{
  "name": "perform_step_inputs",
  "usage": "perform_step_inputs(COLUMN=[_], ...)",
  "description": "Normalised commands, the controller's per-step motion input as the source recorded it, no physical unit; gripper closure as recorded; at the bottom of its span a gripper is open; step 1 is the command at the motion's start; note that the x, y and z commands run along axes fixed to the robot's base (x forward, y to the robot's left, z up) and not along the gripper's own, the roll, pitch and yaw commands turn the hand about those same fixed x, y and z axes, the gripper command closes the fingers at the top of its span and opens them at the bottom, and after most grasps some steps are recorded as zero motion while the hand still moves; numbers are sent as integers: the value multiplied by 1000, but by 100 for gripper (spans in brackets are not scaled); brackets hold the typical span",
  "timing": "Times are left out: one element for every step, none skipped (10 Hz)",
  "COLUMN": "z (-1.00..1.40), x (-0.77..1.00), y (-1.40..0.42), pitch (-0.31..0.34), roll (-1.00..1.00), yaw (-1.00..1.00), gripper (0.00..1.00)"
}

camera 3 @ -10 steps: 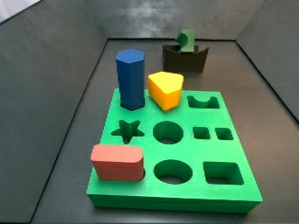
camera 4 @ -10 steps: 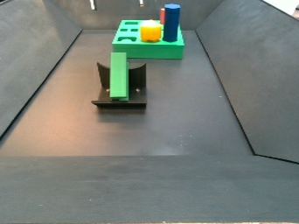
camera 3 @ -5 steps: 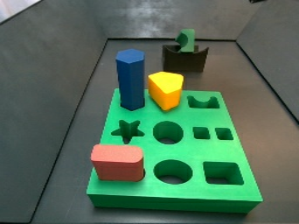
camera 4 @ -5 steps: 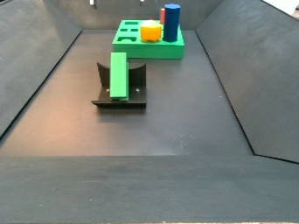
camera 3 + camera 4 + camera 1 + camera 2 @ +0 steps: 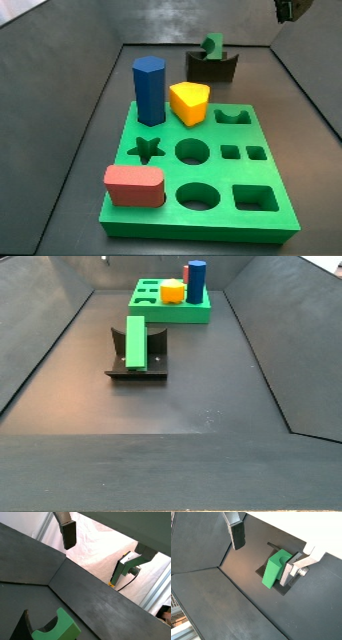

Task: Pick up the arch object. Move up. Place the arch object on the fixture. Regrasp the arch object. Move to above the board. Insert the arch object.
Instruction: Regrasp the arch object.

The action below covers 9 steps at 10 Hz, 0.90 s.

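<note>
While the arch object (image 5: 276, 569) stands upright on the fixture (image 5: 136, 364), the empty, wide-open gripper (image 5: 268, 542) hangs well above it.

Open floor surrounds the fixture (image 5: 136, 359); the tool (image 5: 266, 549), empty, hangs spread above it.

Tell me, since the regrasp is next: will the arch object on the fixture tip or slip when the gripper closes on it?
The arch object looks rigid with flat faces, so it probably grips firmly. It stands tall and narrow on the fixture, so a sideways nudge could tip it. The gripper is open, apart from it.
</note>
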Motion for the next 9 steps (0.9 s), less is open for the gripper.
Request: perform_step_inputs(z=[-1000,-1000,-1000,-1000,-1000,-1000,-1000,-1000,-967], x=[35,47,59,67,73,83,91,98,108], y=[74,67,62,60,56,49,48,42,33], pitch=[-15,-50,-86,-110,-125,-126,-117,-104,-83], roll=[200,172,124,98,85,79,77,75,78], yaw=[203,176,135,107,75,32,6,-17,-37], gripper=[0,0,0,0,0,0,0,0,0])
